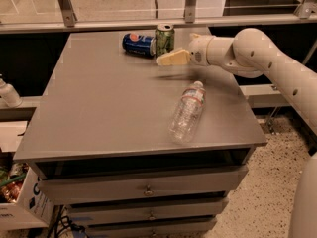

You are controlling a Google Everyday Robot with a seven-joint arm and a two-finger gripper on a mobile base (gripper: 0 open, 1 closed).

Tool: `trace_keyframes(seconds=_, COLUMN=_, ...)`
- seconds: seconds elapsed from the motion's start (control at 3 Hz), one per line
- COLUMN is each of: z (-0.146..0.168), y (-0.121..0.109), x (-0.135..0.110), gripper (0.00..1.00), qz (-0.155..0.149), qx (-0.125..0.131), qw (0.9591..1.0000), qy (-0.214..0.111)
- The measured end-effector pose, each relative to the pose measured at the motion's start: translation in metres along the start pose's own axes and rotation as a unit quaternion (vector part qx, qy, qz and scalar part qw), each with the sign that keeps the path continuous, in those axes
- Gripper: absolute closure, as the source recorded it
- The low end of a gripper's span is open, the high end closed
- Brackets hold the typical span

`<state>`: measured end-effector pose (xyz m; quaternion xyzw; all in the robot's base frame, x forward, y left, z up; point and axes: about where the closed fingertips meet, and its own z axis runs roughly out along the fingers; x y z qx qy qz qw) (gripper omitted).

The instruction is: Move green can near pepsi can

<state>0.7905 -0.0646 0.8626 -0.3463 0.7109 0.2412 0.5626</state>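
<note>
The green can (pixel 164 37) stands upright on the surface (pixel 99 108), just beside the pepsi can (pixel 137 42). Your gripper (pixel 171 59) is close before it, fully open. Draw it back slowly and straight, so you do not knock the can.

Hand (pixel 168 59) just beside upright green can (pixel 164 39), by pepsi can (pixel 138 43).
</note>
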Motion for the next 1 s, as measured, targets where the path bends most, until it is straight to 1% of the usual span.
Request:
trace_keyframes(seconds=0.33, z=-0.032, y=-0.002, x=0.003, gripper=0.00, qz=0.000, qx=0.009, qw=1.0000, qy=0.000)
trace_keyframes(seconds=0.67, z=-0.072, y=-0.010, x=0.010, gripper=0.00, qz=0.006, qx=0.029, qw=0.9995, qy=-0.009)
trace_keyframes(seconds=1.0, z=-0.078, y=-0.013, x=0.012, gripper=0.00, qz=0.007, qx=0.033, qw=0.9994, qy=-0.008)
